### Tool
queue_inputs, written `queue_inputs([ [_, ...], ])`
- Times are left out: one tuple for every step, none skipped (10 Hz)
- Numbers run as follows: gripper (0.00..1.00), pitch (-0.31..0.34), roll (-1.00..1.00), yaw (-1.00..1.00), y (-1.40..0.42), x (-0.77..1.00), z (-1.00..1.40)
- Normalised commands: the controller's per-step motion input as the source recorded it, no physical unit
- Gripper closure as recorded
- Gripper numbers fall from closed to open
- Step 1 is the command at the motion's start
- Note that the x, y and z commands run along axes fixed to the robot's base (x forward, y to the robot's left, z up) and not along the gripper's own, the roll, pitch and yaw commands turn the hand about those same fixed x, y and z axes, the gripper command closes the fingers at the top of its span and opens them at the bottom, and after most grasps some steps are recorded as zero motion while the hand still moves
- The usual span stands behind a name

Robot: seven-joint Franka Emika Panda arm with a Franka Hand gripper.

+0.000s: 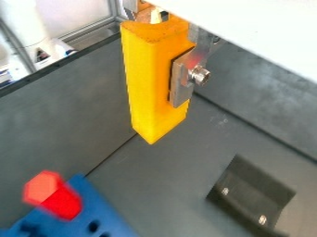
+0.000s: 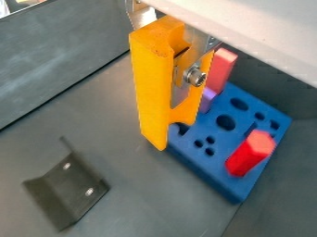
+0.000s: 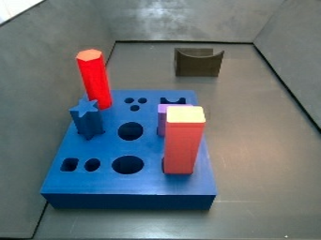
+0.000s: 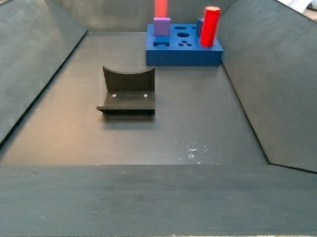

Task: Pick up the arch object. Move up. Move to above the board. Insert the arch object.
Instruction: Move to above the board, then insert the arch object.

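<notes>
The pincer is clamped on the arch piece, the slim yellow-orange post. In both wrist views a silver finger plate presses flat against its side near the upper end, and the post hangs upright, clear off the dark surface.

Below the post and a bit past it lies the blue board, with the red hex post standing in it. The fixture sits apart from the board on the floor.

Neither side view catches the arm or the yellow post, so how high it hangs over the board is hard to say.

Handling-wise it looks like stiff, smooth plastic, probably light. The flat sides are the place to hold; a grip this high could let the bottom swing.
</notes>
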Motion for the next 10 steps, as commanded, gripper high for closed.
queue_inputs([
  [1.00, 0.109, 0.01, 0.02, -1.00, 0.09, 0.07],
  [1.00, 0.119, 0.00, 0.02, -1.00, 0.10, 0.08],
  [1.00, 0.130, 0.00, 0.01, -1.00, 0.12, 0.08],
  [1.00, 0.136, 0.01, 0.01, -1.00, 0.14, 0.08],
  [1.00, 0.138, 0.02, 0.01, -1.00, 0.15, 0.09],
  [1.00, 0.137, 0.03, 0.01, -0.67, 0.15, 0.07],
  [1.00, 0.130, 0.04, 0.01, -0.52, 0.13, 0.06],
  [1.00, 0.113, 0.05, 0.01, -0.28, 0.10, 0.04],
  [1.00, 0.104, 0.06, 0.01, -0.18, 0.08, 0.03],
  [1.00, 0.000, 0.00, 0.00, -0.10, 0.00, -0.01],
])
